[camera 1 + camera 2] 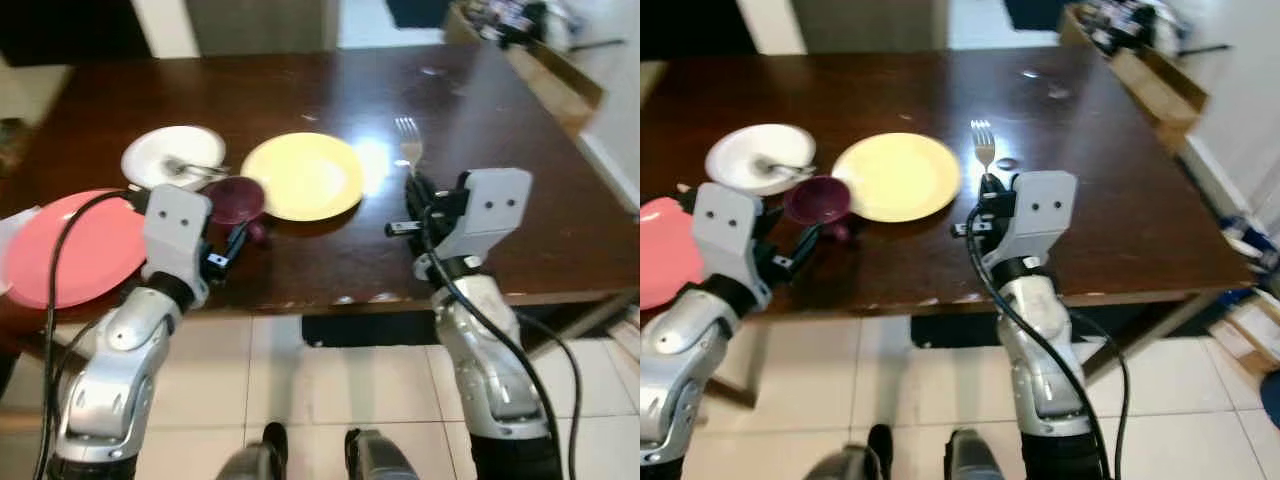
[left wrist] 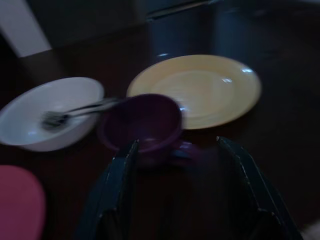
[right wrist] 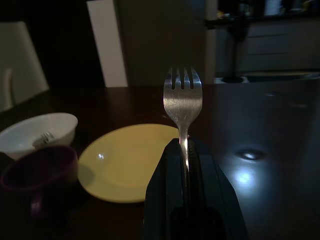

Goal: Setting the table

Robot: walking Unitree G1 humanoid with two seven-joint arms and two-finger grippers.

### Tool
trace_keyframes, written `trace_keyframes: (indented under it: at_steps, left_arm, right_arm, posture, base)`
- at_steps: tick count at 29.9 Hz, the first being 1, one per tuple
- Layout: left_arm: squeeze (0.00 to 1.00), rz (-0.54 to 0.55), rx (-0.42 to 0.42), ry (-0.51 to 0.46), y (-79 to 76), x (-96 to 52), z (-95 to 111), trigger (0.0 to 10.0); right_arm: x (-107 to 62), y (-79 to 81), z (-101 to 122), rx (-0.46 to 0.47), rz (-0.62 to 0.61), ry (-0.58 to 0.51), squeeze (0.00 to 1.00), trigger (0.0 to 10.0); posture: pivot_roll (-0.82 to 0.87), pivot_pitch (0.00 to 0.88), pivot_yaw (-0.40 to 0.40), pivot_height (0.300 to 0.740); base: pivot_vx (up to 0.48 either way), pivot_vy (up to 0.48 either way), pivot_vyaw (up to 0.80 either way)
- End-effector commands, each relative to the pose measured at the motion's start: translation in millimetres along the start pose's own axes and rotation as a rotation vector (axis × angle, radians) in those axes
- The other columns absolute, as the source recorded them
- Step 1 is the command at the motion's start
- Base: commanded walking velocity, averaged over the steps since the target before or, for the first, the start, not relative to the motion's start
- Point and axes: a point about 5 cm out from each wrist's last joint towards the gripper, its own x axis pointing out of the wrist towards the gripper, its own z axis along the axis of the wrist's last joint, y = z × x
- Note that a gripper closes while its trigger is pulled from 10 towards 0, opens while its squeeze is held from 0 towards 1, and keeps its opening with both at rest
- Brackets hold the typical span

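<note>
The right gripper [image 3: 186, 150] is clenching a silver fork [image 3: 183, 100] by its handle, holding it above the dark wooden bench [image 1: 480, 130] just beside a yellow plate [image 1: 303, 174]. The left gripper [image 2: 177, 157], fingers spread apart, is hovering near a purple cup [image 2: 142, 122], with a white bowl [image 1: 170, 155] and pink plate [image 1: 70, 245] lying nearby.
</note>
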Motion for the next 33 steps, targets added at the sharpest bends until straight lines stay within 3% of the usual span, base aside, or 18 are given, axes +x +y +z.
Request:
trace_keyframes:
  at_steps: [1, 33]
  left_arm:
    - [0.00, -0.005, -0.001, 0.012, -0.3, -1.0, -1.1, 10.0]
    - [0.00, -0.018, 0.006, 0.006, -2.3, 3.0, -0.1, 10.0]
  right_arm:
    - [-2.0, 0.0, -2.0, 0.016, -0.008, 0.010, 0.00, 10.0]
    - [-0.8, 2.7, -4.9, 0.026, 0.003, 0.013, 0.00, 10.0]
  posture:
    - [-0.10, 0.121, 0.052, 0.740]
    - [-0.09, 0.101, 0.053, 0.740]
  base:
    - [-0.307, 0.000, 0.00]
    - [-0.305, 0.000, 0.00]
